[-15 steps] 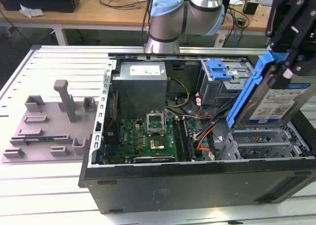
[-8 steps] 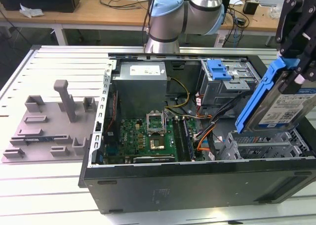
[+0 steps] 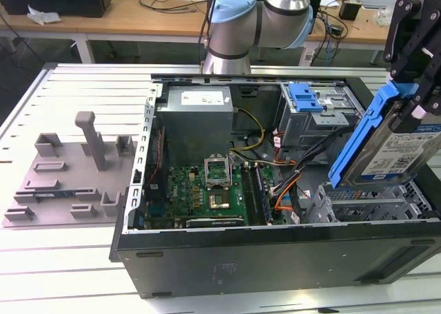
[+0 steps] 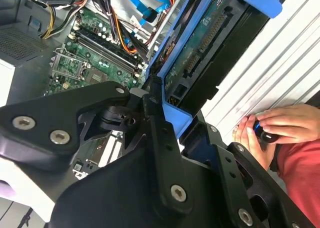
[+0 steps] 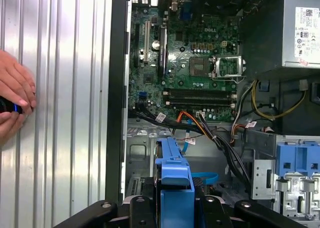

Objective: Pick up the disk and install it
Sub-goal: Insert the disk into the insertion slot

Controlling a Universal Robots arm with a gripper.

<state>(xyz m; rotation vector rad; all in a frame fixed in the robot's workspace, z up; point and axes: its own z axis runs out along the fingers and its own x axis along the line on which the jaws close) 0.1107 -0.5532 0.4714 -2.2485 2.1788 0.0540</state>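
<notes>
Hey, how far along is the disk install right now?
Pickup looks done: the gripper is shut on the disk, holding it tilted above the open computer case. Left: seating it, since the disk is not yet in the metal drive cage below.

In the exterior view the disk [image 3: 394,147] I grip runs off the frame at three o'clock, so part of its label is cut away. My fingers [image 3: 416,102] hide its upper corner at one o'clock. In the first wrist view it stands edge-on, so I cannot see its faces. In the second wrist view a person's hand [image 4: 282,124] covers most of a small dark object [image 4: 265,133] that I cannot identify.
</notes>
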